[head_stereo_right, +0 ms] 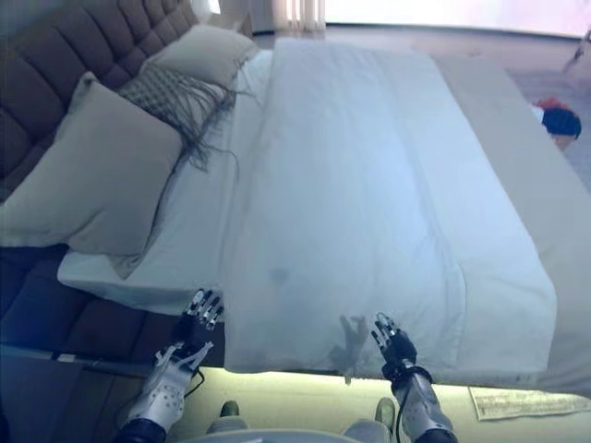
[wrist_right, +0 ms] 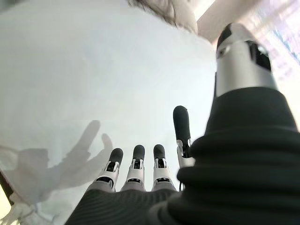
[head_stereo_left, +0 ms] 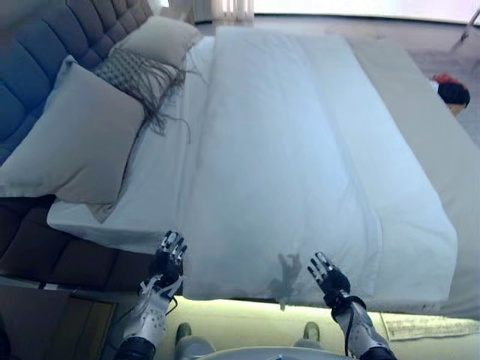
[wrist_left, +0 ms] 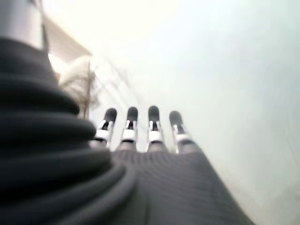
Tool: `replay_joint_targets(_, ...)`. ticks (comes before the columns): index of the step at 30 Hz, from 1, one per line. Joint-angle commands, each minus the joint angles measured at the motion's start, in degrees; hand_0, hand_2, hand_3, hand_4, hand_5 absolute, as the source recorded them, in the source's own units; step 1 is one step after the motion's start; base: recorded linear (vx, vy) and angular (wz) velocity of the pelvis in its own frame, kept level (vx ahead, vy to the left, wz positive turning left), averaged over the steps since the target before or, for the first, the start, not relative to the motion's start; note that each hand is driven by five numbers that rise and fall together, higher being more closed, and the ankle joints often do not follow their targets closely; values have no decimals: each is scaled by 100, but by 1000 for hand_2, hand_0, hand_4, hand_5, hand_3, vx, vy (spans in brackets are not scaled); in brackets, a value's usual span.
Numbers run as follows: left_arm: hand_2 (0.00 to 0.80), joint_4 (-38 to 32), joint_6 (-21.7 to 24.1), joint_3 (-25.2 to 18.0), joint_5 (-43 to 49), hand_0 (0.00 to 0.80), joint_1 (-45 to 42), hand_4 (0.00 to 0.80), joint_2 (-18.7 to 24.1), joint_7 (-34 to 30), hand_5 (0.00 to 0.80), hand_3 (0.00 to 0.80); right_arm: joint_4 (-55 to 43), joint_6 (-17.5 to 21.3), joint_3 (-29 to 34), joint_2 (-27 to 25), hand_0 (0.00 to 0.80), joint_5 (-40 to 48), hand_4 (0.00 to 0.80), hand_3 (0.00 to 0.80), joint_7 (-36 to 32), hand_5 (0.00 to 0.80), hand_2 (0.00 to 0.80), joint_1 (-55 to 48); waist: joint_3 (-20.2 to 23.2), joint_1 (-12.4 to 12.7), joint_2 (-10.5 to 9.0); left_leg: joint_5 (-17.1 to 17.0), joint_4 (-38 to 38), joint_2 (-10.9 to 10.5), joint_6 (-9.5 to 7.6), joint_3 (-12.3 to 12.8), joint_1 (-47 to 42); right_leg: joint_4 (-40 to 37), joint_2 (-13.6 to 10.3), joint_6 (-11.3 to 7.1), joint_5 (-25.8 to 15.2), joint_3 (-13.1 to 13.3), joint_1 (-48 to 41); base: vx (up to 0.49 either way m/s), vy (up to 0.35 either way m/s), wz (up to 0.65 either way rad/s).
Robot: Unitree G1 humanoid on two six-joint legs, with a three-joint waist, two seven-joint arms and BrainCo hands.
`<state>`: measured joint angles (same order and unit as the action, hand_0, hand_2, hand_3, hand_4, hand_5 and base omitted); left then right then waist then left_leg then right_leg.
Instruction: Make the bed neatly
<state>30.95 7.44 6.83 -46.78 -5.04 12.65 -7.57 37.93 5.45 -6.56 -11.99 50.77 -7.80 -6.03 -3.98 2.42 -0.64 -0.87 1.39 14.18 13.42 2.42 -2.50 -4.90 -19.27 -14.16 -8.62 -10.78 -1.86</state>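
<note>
Left eye view shows both hands hovering at the near edge of the bed (head_stereo_left: 67, 217), fingers straight and spread, holding nothing — the left hand (head_stereo_left: 168, 255) by the corner where the white duvet (head_stereo_left: 300, 165) ends, the right hand (head_stereo_left: 328, 276) just off its hem. The duvet lies flat across the mattress, soft cotton with faint creases and a slightly puckered near edge. Judging by this, spreading looks mostly done; the next move probably calls for pinching the hem and tugging it square. Two plump pillows (head_stereo_left: 79, 142) lean against the tufted headboard (head_stereo_left: 45, 45), a fringed woven cushion (head_stereo_left: 139, 75) between them.
</note>
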Motion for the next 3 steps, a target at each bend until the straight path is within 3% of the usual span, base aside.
replay_joint_targets(1, 0, -283, -120, 144, 406, 0, 104, 0, 317, -47, 0, 0, -591, 28, 191, 94, 0, 230, 0, 0, 218, 0, 0, -53, 76, 88, -36, -498, -66, -58, -509, -178, 81, 365, -59, 93, -154, 54, -34, 91, -3, 6)
replay_joint_targets(3, 0, -294, -132, 157, 572, 0, 72, 0, 348, 18, 0, 0, -562, -52, 184, 132, 0, 189, 0, 0, 311, 0, 0, -99, 104, 79, -28, -480, -53, -47, -515, -158, 8, 340, -67, 78, -159, 57, -91, 44, 2, 6)
